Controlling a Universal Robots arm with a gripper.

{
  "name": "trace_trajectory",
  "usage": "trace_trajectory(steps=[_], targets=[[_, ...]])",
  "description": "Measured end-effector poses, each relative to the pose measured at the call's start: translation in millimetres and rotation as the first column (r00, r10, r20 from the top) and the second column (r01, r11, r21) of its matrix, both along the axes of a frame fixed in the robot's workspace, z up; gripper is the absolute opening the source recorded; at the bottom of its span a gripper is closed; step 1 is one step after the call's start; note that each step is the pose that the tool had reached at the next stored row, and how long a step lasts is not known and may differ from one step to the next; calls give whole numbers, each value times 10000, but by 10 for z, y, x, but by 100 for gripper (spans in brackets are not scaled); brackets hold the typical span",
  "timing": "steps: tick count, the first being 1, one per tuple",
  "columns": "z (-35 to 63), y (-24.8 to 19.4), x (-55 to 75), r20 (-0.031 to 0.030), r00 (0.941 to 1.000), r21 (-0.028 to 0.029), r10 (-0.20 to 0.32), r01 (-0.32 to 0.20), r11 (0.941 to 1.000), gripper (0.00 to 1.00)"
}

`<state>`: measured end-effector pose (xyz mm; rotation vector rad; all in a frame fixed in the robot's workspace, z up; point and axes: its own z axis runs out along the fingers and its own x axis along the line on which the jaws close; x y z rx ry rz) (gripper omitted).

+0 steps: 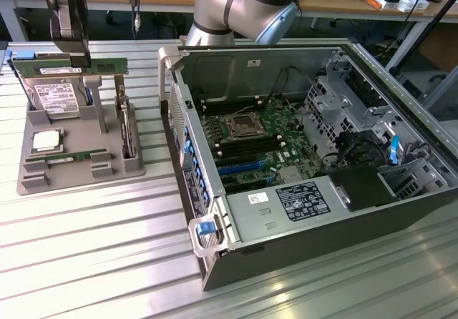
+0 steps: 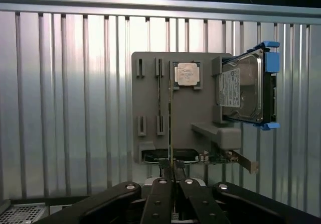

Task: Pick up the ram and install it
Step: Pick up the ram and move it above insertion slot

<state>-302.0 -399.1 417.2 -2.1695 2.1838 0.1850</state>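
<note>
The ram is a long thin green stick with a pale label, held level above the grey parts holder at the exterior view's left. My gripper is shut on its top edge near the middle. From the wrist, the ram shows edge-on as a thin line running out from between the fingertips of my gripper, over the holder. The open computer case lies at the exterior view's right, with its motherboard and dark memory slots facing up.
On the holder sit a hard drive in a blue-clipped caddy, a square silver processor, another green stick standing on edge, and a bracketed card standing on edge. The ribbed metal table runs all around. The arm's body is behind the case's back wall.
</note>
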Motion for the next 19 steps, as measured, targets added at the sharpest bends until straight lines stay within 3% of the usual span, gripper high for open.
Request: trace_trajectory(steps=[19], targets=[[-199, 0, 290, 0, 10000, 0, 0, 0, 10000, 12]])
